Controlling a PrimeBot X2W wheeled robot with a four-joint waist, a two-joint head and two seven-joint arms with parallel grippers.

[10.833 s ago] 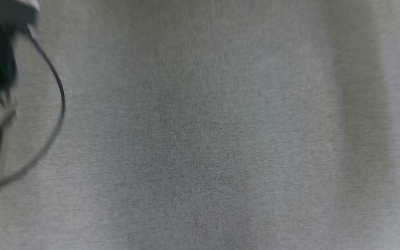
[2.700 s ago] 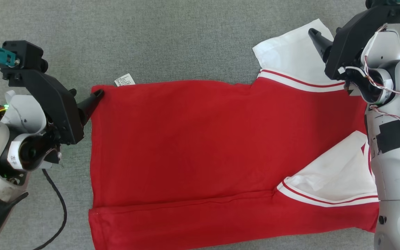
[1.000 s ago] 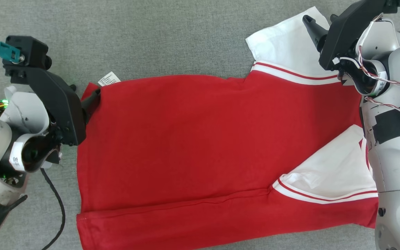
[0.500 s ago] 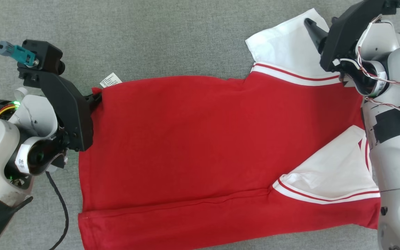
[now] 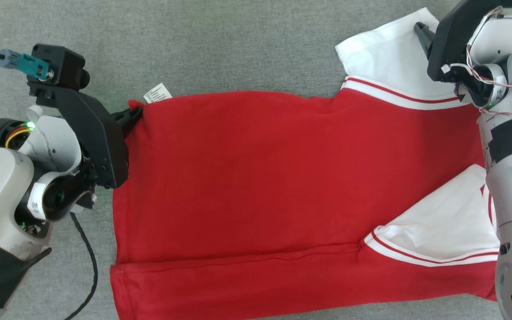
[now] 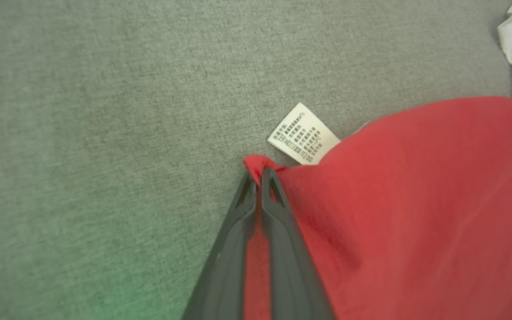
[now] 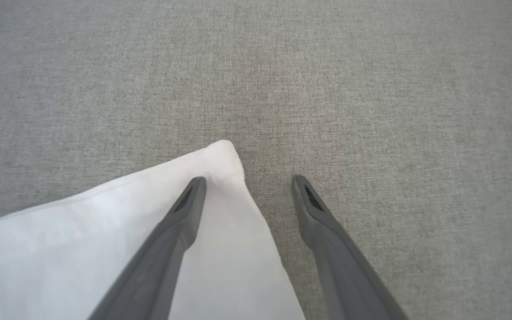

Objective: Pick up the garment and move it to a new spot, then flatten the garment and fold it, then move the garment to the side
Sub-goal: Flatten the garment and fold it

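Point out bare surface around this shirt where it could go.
Bare grey carpet lies beyond the far edge of the red shirt, between the care label and the far white sleeve. Crowded: the left gripper, shut on the shirt's corner, with a black cable nearby; the open right gripper over the sleeve tip.

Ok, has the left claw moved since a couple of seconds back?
Yes. Judged against the care label, the left claw has crept toward it and closed: it now pinches the garment by its red corner beside the label. The camera shifted too.
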